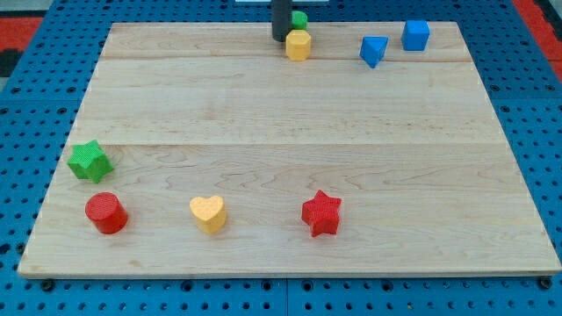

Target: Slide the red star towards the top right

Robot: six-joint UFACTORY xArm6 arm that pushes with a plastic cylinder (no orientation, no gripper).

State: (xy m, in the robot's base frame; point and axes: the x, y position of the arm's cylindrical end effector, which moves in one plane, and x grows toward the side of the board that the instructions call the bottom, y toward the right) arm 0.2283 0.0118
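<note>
Along the view's left edge of the bench (263,105) sits a green star (90,161), and just below it a red cylinder (106,213). Further right along the view's bottom lies a yellow heart (208,213), and right again, well apart from it, the red star (321,213), the block this task concerns. It rests near the view's bottom, a little right of centre, with bare wood all round it.

At the view's top, near the middle, my tip (280,39) stands at the far edge of the bench, just to the view's left of a yellow block (299,44) that looks hexagonal, with a small green block (300,18) behind that one. To the view's right of these come a blue triangular block (373,50) and then a blue cube (415,35).

There are no fingers on this rig, only the rod, so nothing can be said of them being apart or together.

As I judge it, the step in hand is the approach: my tip is well apart from the red star and has not touched it. The next move calls for travelling down the bench and settling on the star's lower-left side, so that a push carries it diagonally up and to the view's right. That path looks open, though the two blue blocks lie near the far end of it.
</note>
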